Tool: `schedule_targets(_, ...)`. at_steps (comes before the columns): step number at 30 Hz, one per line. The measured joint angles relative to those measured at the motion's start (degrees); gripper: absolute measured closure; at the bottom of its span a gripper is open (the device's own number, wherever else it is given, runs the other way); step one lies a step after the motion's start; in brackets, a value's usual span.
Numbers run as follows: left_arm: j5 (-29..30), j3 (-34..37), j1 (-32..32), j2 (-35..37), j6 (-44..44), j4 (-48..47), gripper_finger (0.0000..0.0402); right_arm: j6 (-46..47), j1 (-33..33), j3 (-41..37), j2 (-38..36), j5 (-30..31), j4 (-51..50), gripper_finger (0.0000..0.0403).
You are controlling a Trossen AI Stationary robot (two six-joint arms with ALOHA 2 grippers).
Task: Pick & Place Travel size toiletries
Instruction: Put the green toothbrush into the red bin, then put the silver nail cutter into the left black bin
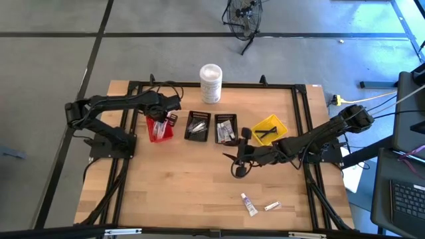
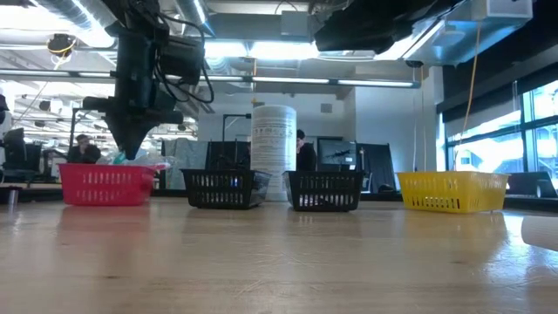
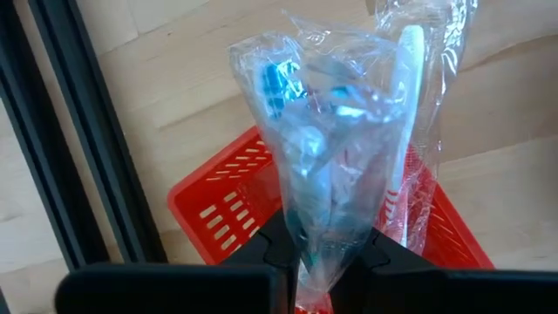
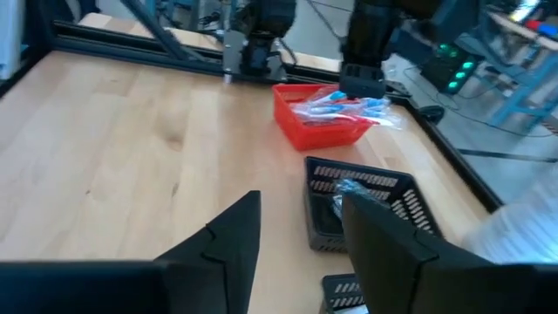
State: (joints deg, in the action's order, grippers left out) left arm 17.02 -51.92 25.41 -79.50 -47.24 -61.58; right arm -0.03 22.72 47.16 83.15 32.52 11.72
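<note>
My left gripper [image 1: 158, 121] hangs over the red bin [image 1: 159, 131], shut on a clear plastic packet [image 3: 336, 148] with a white toothbrush with blue bristles inside. More wrapped toothbrushes [image 4: 336, 109] lie in the red bin. A small white tube [image 1: 248, 204] and a white sachet [image 1: 271, 206] lie flat on the table near its front edge. My right gripper [image 1: 240, 159] hovers open above the table's middle, near the second black bin, with nothing between its fingers [image 4: 235, 235]. My left gripper pinches one end of the clear toothbrush packet [image 3: 324, 260] between its two fingers. The fingers come from above, pointing steeply down. The packet reaches past the fingertips toward the red bin [image 3: 218, 209]; whether its far end rests there I cannot tell.
Two black bins [image 1: 198, 125] [image 1: 226, 128] and a yellow bin [image 1: 269, 128] stand in a row to the right of the red one. A tall white canister [image 1: 210, 83] stands at the far edge. Black frame rails [image 1: 133, 86] border the table.
</note>
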Motion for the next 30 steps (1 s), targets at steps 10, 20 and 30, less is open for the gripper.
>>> schedule_targets(10, -6.3, 0.0, 1.2, 0.0, 0.2, -0.7, 0.0334, 0.0, 0.0, 0.0, 0.0, -2.1, -3.3, 0.0262)
schedule_targets(20, 1.2, -0.5, 1.4, 0.0, -0.1, -4.6, 0.0276, -0.6, -0.4, 0.0, 0.0, -2.1, -3.3, 0.0285)
schedule_targets(30, 1.9, -10.2, -2.9, 0.3, -1.7, -16.4, 0.0272, -0.4, -2.5, 0.0, 0.0, -2.1, -3.3, 0.0277)
